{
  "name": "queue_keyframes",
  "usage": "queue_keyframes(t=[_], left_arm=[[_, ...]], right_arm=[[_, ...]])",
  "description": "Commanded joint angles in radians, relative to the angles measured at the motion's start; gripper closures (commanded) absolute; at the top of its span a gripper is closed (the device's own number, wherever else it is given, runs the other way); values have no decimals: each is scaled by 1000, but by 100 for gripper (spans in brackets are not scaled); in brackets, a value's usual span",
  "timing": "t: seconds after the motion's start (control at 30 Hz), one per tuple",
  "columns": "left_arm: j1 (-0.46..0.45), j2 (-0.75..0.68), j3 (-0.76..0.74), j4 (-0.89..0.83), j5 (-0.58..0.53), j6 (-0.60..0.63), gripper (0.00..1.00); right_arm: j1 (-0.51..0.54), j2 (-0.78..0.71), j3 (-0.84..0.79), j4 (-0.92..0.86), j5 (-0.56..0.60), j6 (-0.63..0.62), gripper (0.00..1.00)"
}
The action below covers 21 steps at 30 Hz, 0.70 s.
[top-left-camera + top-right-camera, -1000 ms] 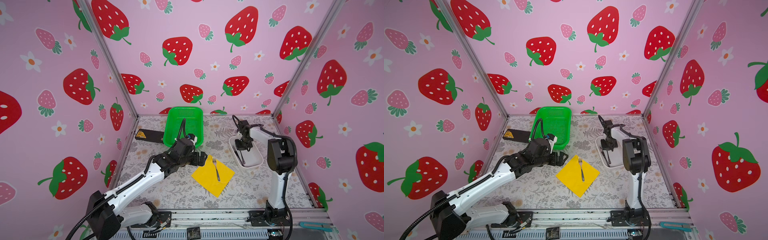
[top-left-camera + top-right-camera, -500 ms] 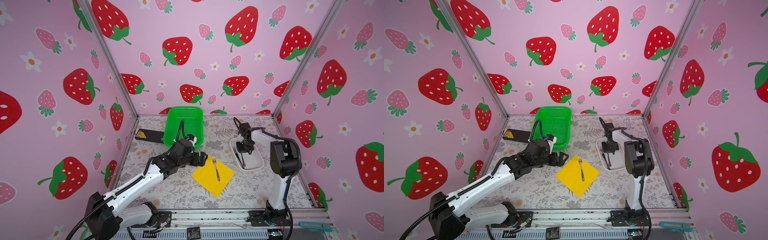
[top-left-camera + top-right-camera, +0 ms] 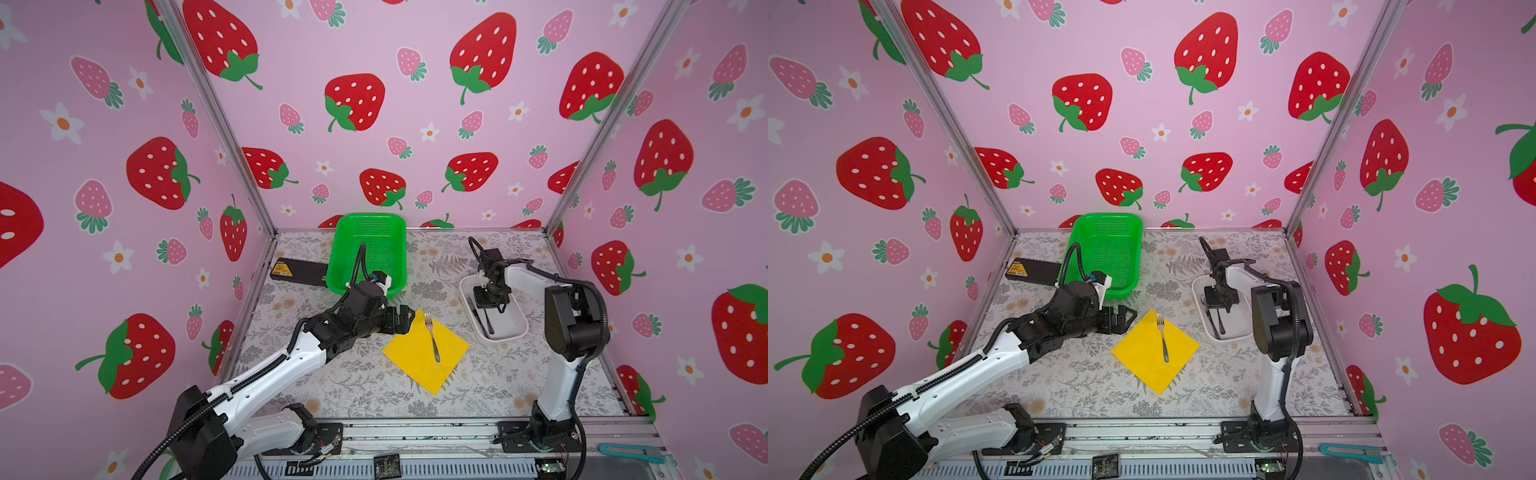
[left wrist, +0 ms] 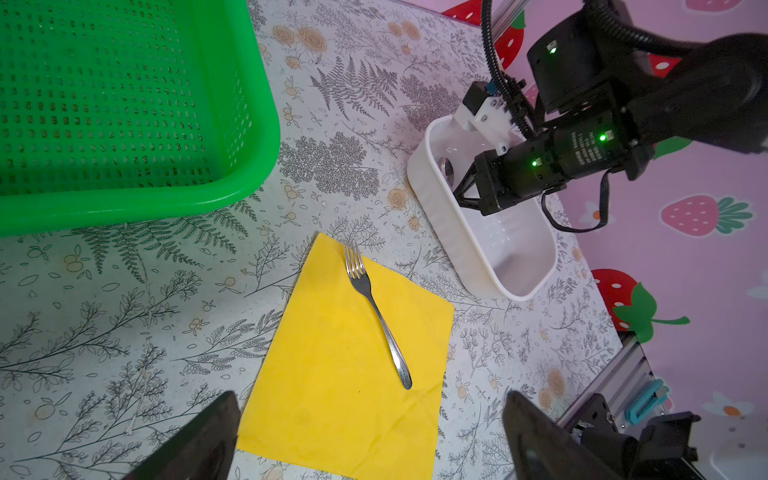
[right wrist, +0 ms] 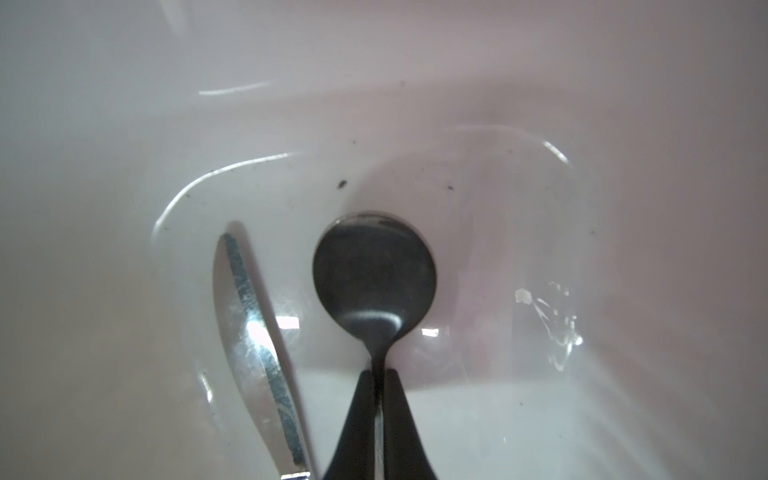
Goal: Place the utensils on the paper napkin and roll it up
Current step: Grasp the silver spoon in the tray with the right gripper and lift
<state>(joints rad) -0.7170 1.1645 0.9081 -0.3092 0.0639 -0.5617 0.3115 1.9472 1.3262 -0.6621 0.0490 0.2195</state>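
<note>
Inside the white dish our right gripper just pinched the spoon, so lifting comes next; left gripper spread.

The right gripper is settling slightly lower into the white dish, its jaws pinching the neck of the spoon. Its elbow is easing forward.

Left end effector, jaws wide apart; right end effector, jaws pinched together, wrist downward.
</note>
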Motion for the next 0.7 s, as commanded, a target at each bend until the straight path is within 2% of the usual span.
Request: queue_keyframes(t=[0.0,0.3,0.47,0.67], left_arm=[[5,-8,-5,24,1,-18,0],[5,-9,-11,29,0,-7,0],[5,-5,-9,29,5,-1,0],[5,-14,-19,30,-2,5,1]], right_arm=[[5,-52,-44,21,19,9,93],[6,-155,-152,97,-23,31,94],[6,-226,-133,77,-44,48,94],[10,-307,-47,-41,-122,65,94]])
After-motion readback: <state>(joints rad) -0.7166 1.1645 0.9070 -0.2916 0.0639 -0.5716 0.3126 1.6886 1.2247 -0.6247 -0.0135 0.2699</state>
